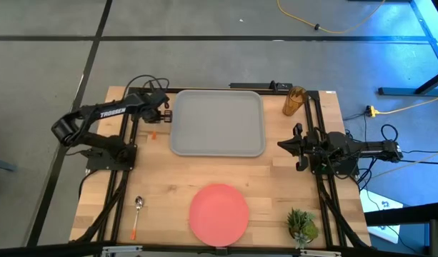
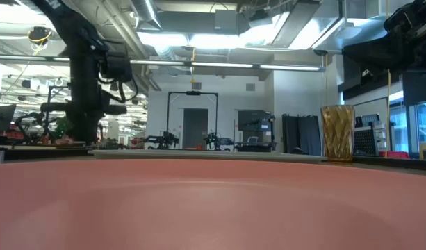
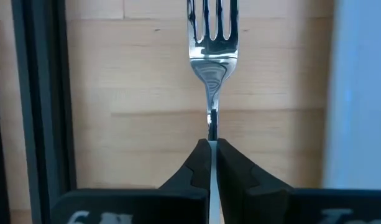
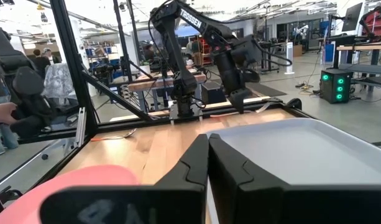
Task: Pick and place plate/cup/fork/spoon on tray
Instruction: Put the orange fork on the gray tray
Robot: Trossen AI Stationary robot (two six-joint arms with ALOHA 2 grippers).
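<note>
Tray (image 1: pixel 217 123): your large light-grey rectangle with rounded corners and a low rim, at the table's far middle.
Plate (image 1: pixel 219 213): round, flat, coral-red, lying near the front edge, well apart from the tray.
Cup (image 1: pixel 294 101): amber-brown translucent tumbler, near the tray's far right corner.
Spoon (image 1: pixel 137 213): silver bowl, thin orange handle, lying front left, left of the plate.
Fork (image 3: pixel 212 59): you see its silver tines pointing away, neck pinched between the left gripper (image 3: pixel 211 148) fingers, just left of the tray.
</note>
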